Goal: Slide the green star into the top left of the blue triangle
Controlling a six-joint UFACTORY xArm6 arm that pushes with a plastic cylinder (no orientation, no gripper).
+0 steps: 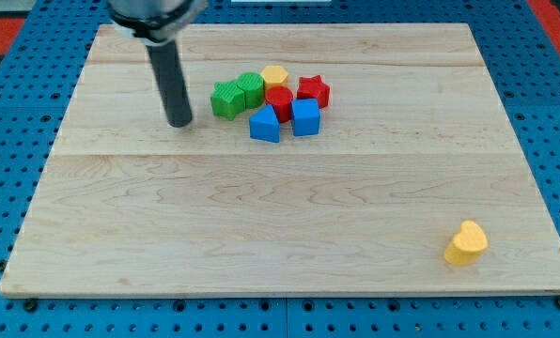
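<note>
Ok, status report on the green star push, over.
My tip on the board, left of the cluster. Green star just off blue triangle's top left. Green cylinder beside the star.

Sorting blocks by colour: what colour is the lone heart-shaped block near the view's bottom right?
Yellow; the heart block shows in the camera view.

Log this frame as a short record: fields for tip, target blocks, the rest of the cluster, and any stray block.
tip: my tip on the board, to the view's left of the cluster, apart from it
green star: at the cluster's left edge, nearest my tip
blue triangle: lower right of the green star
cluster: green block, yellow block, red cylinder, red star, blue cube
stray: yellow heart, bottom right
</note>
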